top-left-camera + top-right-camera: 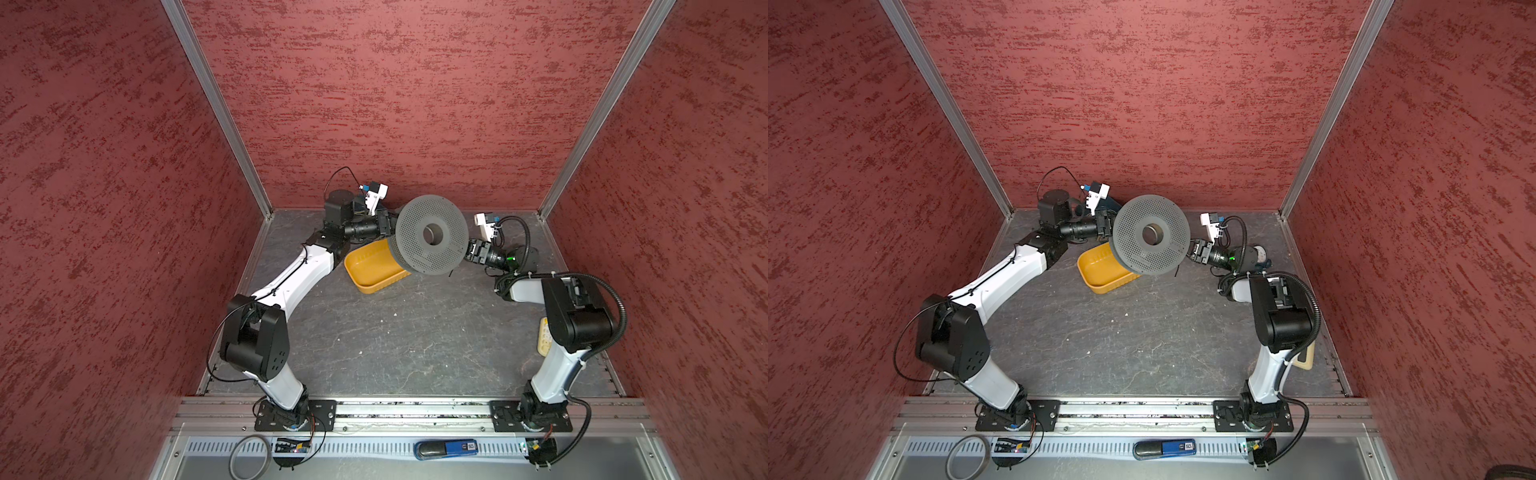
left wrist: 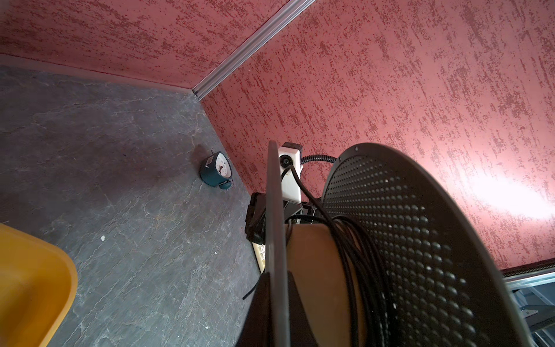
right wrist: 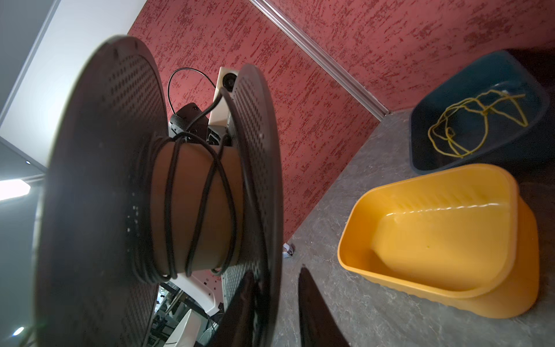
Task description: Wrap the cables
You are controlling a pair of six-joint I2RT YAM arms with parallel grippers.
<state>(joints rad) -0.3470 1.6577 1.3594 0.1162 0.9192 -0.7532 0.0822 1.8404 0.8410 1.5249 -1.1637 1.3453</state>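
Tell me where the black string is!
Find the big grey perforated plastic spool raised near the yellow plastic tray. Around its tan core winds the thin black cord. The yellow-green wire in the dark blue tray lies loose instead.

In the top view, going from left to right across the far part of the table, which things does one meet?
Yellow tray → grey spool → right gripper.

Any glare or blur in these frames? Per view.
Left wrist view: blown-out glare patch on the red wall, spool flange soft up close. Right wrist view: near flange dark and blurred, black cable on the hub sharp. Both top views: even light, no glare.
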